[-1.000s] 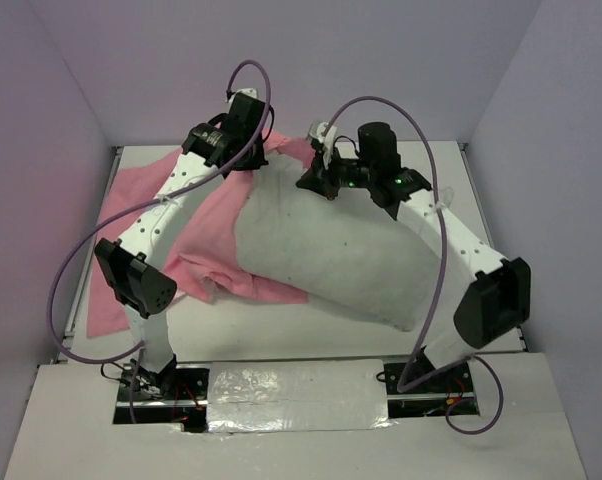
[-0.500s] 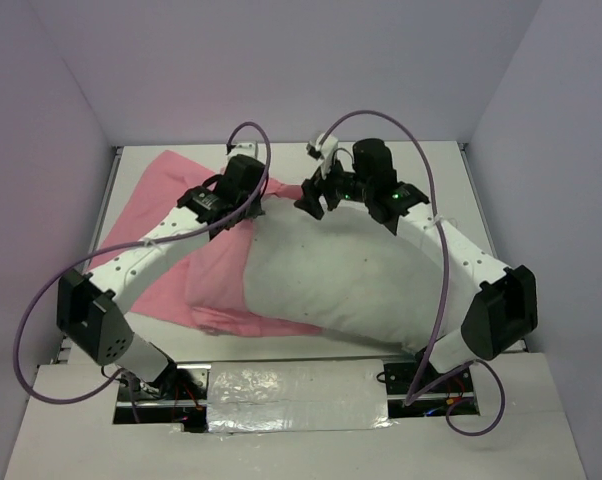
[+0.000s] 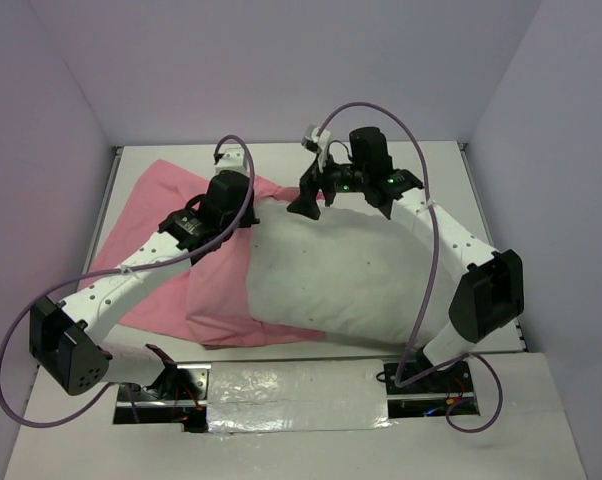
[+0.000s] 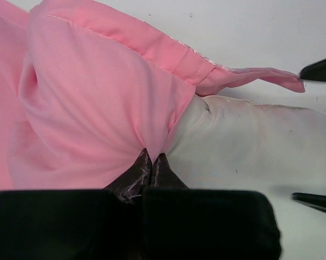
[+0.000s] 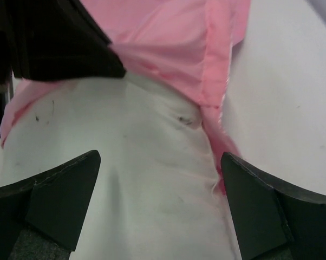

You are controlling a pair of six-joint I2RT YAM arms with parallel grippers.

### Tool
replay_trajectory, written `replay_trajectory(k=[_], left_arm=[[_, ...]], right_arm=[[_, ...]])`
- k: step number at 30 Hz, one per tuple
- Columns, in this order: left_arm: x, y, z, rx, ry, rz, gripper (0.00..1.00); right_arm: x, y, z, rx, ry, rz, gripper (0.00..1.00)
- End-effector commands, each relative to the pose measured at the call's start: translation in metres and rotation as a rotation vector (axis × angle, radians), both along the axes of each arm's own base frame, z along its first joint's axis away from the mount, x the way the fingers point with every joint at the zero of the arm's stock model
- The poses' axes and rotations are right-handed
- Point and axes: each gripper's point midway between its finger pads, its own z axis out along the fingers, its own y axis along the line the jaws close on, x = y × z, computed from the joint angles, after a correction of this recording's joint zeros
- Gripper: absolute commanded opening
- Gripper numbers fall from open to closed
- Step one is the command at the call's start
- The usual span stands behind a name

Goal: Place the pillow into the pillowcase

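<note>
L side: pillowcase (image 3: 156, 285) lies spread on the desk (image 3: 451, 165), its R part wrapped over the L end of the pillow (image 3: 361, 280). L claw (image 4: 152, 162) is pinched tight on a gathered fold of pink cloth at the case mouth, w/ white pillow corner just beside the tips. Centre to R: rest of pillow lies bare on desk. R claw (image 5: 158, 162) is spread wide over pillow's far edge, gripping nothing; pink hem beneath it.

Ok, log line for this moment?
left hand: shut on pillowcase edge | right hand: open over pillow | pillow: partly in pillowcase
</note>
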Motion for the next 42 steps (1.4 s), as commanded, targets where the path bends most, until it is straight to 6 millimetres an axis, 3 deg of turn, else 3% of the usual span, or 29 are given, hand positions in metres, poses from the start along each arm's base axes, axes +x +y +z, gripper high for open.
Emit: replay_trajectory(k=[1, 8, 11, 13, 14, 17, 19, 21, 24, 27, 31, 35, 38, 40, 42], left_arm=[[0.007, -0.006, 0.049, -0.091, -0.15, 0.008, 0.0], [0.011, -0.009, 0.059, -0.077, -0.174, 0.002, 0.0], [0.01, -0.012, 0.069, -0.081, -0.204, -0.009, 0.0], [0.01, -0.013, 0.075, -0.082, -0.223, -0.02, 0.0], [0.01, -0.013, 0.077, -0.083, -0.226, -0.023, 0.0], [0.01, -0.013, 0.081, -0.074, -0.225, -0.02, 0.0], [0.012, -0.011, 0.088, -0.073, -0.229, -0.006, 0.18], [0.014, -0.006, 0.086, -0.046, -0.213, 0.022, 0.32], [0.015, -0.001, 0.093, -0.015, -0.202, 0.05, 0.4], [0.014, -0.001, 0.08, 0.03, -0.154, 0.035, 0.42], [0.001, -0.017, 0.052, 0.054, -0.03, -0.084, 0.62], [-0.033, -0.036, 0.03, 0.071, 0.07, -0.221, 0.84], [-0.054, -0.04, 0.018, 0.093, 0.105, -0.241, 0.86], [-0.056, -0.029, 0.014, 0.13, 0.113, -0.201, 0.81], [-0.055, -0.019, 0.011, 0.156, 0.122, -0.147, 0.69]], right_arm=[[-0.022, 0.001, -0.042, -0.056, 0.11, 0.093, 1.0], [-0.063, 0.006, -0.093, -0.16, 0.169, 0.265, 0.94], [-0.068, 0.01, -0.107, -0.195, 0.163, 0.283, 0.86], [-0.075, 0.015, -0.101, -0.185, 0.138, 0.346, 0.48], [-0.077, 0.017, -0.097, -0.18, 0.128, 0.356, 0.0], [-0.059, 0.021, -0.082, -0.179, 0.07, 0.26, 0.0], [-0.039, 0.016, -0.067, -0.195, 0.001, 0.155, 0.0], [-0.037, 0.011, -0.053, -0.189, -0.042, 0.119, 0.0], [-0.043, 0.009, -0.049, -0.169, -0.045, 0.106, 0.0], [-0.048, 0.005, -0.044, -0.156, -0.049, 0.099, 0.0], [-0.047, 0.003, -0.043, -0.162, -0.053, 0.085, 0.0], [-0.048, 0.004, -0.041, -0.155, -0.05, 0.086, 0.0], [-0.049, 0.005, -0.039, -0.147, -0.048, 0.086, 0.0], [-0.048, 0.005, -0.039, -0.148, -0.048, 0.083, 0.0], [-0.05, 0.005, -0.039, -0.147, -0.046, 0.084, 0.0]])
